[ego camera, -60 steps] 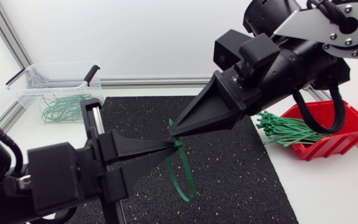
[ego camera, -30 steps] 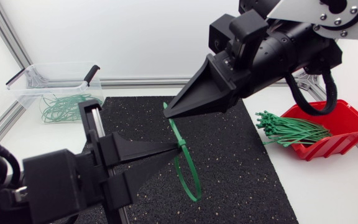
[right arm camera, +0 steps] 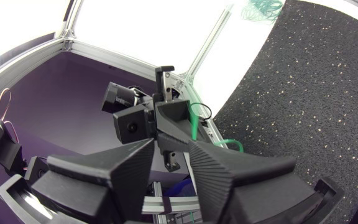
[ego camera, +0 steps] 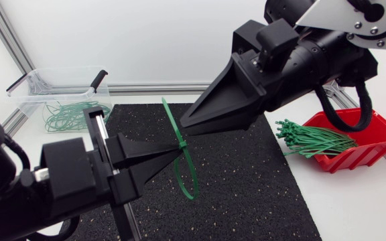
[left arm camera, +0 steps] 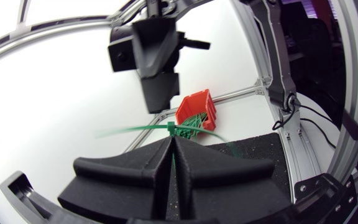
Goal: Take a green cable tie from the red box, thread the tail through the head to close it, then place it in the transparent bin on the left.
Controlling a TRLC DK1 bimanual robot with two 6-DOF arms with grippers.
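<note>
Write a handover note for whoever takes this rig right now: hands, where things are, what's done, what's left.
Left hand: shut on the green cable tie at its head, above the black mat.
Right hand: open, tips close to the tie's tail, apparently not gripping it.
Done: the tail is through the head; the loop hangs below and the tail points up.
Transparent bin: rear left, already holds looped ties.
Red box: on the right, with spare ties.
Left to do: carry the tie to the bin and release it.

A green cable tie (ego camera: 172, 124), closed into a loop, stands upright above the table's (ego camera: 354, 201) middle. The red box (ego camera: 374, 144) is at the right edge and the transparent bin (ego camera: 32, 100) in the far-left corner.
</note>
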